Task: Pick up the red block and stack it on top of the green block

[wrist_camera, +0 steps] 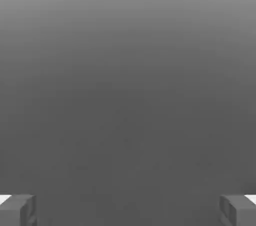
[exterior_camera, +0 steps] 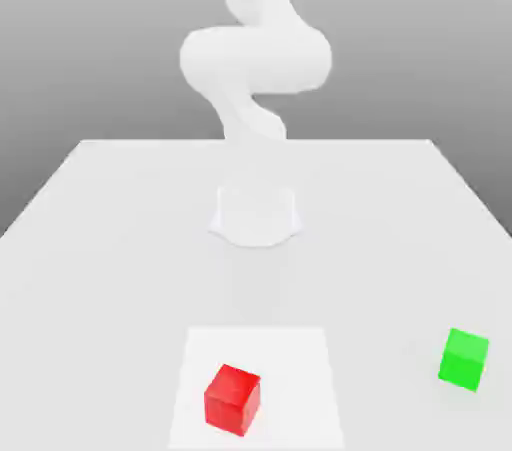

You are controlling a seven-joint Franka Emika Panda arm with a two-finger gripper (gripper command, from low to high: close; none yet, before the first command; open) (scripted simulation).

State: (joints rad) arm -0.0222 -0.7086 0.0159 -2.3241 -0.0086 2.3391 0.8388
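sitting on worktop's [exterior_camera: 110, 289] near edge, red block [exterior_camera: 232, 400] turned at an angle, left of green block [exterior_camera: 464, 359], jaws spread empty.

Solid bright red cube [exterior_camera: 232, 400] seen bottom centre-left of frame, resting on a flat white square patch [exterior_camera: 290, 379]. Solid bright green cube [exterior_camera: 463, 359] seen lower right, set on the pale grey tabletop [exterior_camera: 120, 279], well apart from the red one. Smooth white robot arm [exterior_camera: 255, 59] seen upper centre, base mid-frame.
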